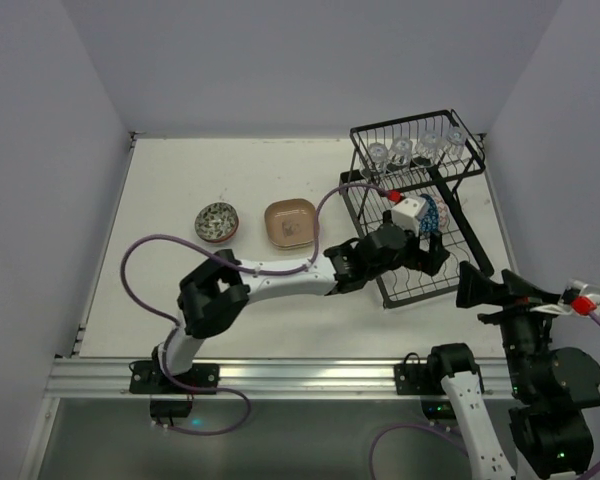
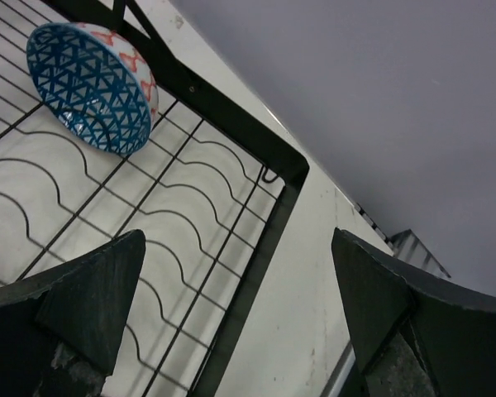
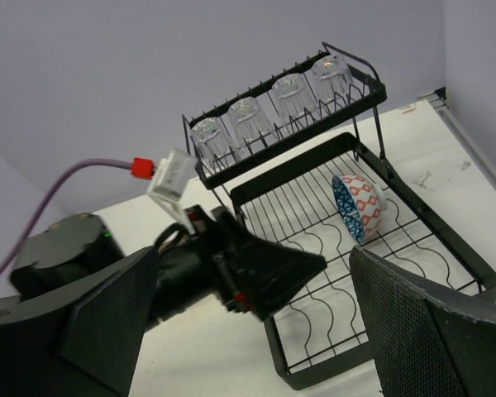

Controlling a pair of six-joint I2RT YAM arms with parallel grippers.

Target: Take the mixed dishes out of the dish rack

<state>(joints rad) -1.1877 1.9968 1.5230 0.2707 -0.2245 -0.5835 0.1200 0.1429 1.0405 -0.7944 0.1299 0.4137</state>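
Bright, even, diffuse light, soft faint shadows (nearest foreground blurred in both wrist views)

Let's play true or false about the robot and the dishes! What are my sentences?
1. Four glasses sit in the rack's top basket. True.
2. The blue bowl is on the table. False: it lies in the rack's lower tray.
3. The left gripper holds the blue bowl. False: it is open and empty.
4. A tan plate sits on the table. True.
5. The right gripper is shut. False: it is open.
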